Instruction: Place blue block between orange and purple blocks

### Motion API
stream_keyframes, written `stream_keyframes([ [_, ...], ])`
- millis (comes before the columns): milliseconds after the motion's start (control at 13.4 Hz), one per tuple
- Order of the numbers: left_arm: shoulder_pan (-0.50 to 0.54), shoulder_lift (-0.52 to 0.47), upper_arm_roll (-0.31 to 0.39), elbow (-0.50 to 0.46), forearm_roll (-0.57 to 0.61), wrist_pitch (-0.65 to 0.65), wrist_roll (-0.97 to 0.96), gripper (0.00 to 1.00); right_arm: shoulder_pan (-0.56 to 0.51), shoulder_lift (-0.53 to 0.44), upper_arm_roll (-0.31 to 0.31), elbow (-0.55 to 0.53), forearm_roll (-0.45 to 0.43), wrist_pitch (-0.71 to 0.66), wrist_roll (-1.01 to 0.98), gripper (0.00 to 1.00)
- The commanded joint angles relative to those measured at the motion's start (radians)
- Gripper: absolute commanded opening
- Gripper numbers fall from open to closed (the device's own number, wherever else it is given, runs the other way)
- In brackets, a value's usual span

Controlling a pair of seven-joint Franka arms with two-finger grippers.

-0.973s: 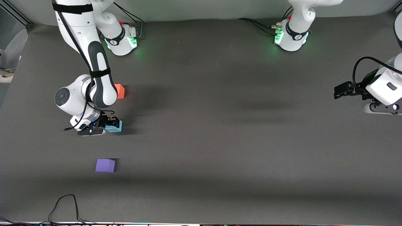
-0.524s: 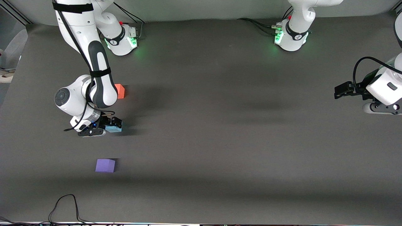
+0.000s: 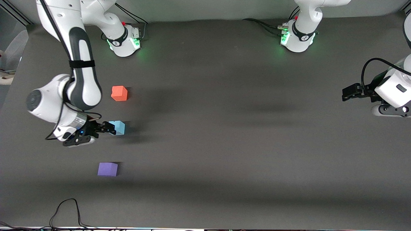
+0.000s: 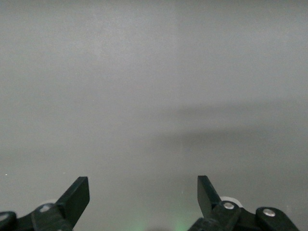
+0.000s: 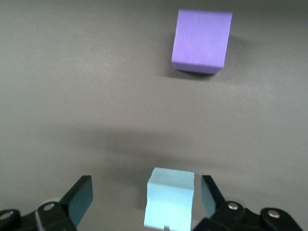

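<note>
The blue block (image 3: 117, 127) sits on the table between the orange block (image 3: 119, 93) and the purple block (image 3: 108, 169), which lies nearest the front camera. The right gripper (image 3: 107, 128) hangs beside the blue one, jaws wide and holding nothing. The left gripper (image 3: 348, 92) waits at its own end, jaws open and empty.

High front camera facing the robots, 2 wrist cameras over the table (image 3: 224, 144), right wrist sharing blocks.

Right pincer (image 3: 107, 128) open, low — left pincer (image 3: 348, 93) open, waiting.
</note>
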Motion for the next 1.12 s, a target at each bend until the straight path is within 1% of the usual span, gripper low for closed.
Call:
stream_keyframes([
  [0,-0.007,-0.012,0.002,0.001,0.015,-0.006,0.003,1.0,0.009,-0.001,-0.012,0.204,-0.138,-0.2,0.156,1.0],
  [150,-0.004,-0.012,0.002,0.002,0.015,-0.006,0.002,1.0,-0.004,-0.001,0.003,0.343,-0.195,-0.365,0.268,1.0],
  [225,-0.006,-0.012,0.002,0.002,0.015,-0.006,0.0,1.0,-0.022,-0.006,0.027,0.409,-0.215,-0.437,0.293,1.0],
  [374,-0.003,-0.01,0.002,0.002,0.011,0.001,0.0,1.0,-0.137,-0.03,0.113,0.534,-0.243,-0.569,0.307,1.0],
  [449,-0.001,-0.01,0.003,0.002,0.009,0.006,0.002,1.0,-0.205,-0.065,0.176,0.545,-0.267,-0.599,0.313,1.0],
  [524,-0.003,-0.01,0.003,0.005,0.009,0.009,0.005,1.0,-0.267,-0.105,0.246,0.541,-0.316,-0.601,0.313,1.0],
  [674,-0.004,-0.007,0.003,0.018,0.011,0.009,0.003,1.0,-0.422,-0.177,0.424,0.525,-0.408,-0.61,0.321,1.0],
  [824,-0.004,-0.007,0.003,0.018,0.006,0.009,0.005,1.0,-0.58,-0.266,0.59,0.452,-0.493,-0.605,0.335,1.0],
  [973,-0.003,-0.006,0.003,0.018,0.006,0.009,0.003,1.0,-0.757,-0.346,0.768,0.352,-0.525,-0.573,0.353,1.0],
  [1048,-0.003,-0.006,0.003,0.018,0.006,0.009,0.003,1.0,-0.822,-0.389,0.851,0.303,-0.549,-0.541,0.392,1.0],
])
